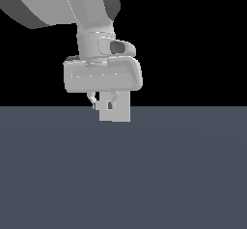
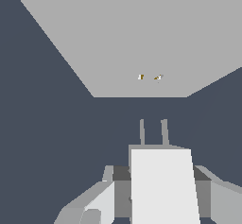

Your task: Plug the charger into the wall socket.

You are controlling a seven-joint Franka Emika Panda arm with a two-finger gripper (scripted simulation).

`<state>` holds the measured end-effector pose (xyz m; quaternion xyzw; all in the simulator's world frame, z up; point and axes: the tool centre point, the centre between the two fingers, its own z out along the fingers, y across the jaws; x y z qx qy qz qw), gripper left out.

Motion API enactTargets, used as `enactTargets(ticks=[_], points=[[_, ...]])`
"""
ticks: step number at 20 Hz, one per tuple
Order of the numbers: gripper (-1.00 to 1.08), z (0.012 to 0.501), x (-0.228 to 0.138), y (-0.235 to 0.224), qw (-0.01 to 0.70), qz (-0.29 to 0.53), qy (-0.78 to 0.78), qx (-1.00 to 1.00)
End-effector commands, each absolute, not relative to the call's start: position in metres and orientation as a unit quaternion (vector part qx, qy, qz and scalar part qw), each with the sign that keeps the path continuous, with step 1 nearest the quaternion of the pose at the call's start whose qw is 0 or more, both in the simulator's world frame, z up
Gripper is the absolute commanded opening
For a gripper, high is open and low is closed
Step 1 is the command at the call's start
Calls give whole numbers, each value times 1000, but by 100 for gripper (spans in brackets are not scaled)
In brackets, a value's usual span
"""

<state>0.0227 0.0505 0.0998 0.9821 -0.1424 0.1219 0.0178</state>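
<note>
The jaws are closed on the charger, one finger on each of its sides, as the wrist view shows; no gap is visible between finger and block. In that view the charger is a plain off-white oblong block with two thin grey prongs standing out of its far end, side by side and parallel. The prongs point toward the wall socket, a flat light-grey plate with a paler edge strip. Near the plate's middle sit two small marks, yellowish and close together. The prong tips are apart from the plate, with dark surface showing between them.

In the exterior view the gripper hangs below the pale arm, its two fingertips just above the edge of the grey-blue surface. Directly behind the fingertips stands a light square shape, which I take to be the wall socket seen face-on; the charger itself is too small to separate from the fingers there.

Counted: one charger, one socket plate, two prongs, two marks, one gripper with two fingers. No brand, label or readable writing appears on anything.
</note>
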Motion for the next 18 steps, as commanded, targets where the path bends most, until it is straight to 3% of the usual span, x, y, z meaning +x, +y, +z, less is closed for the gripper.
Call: enactTargets(ticks=[1, 18], points=[[-100, 100, 28, 49, 18, 122, -143, 982], [-100, 100, 67, 37, 18, 122, -143, 982]])
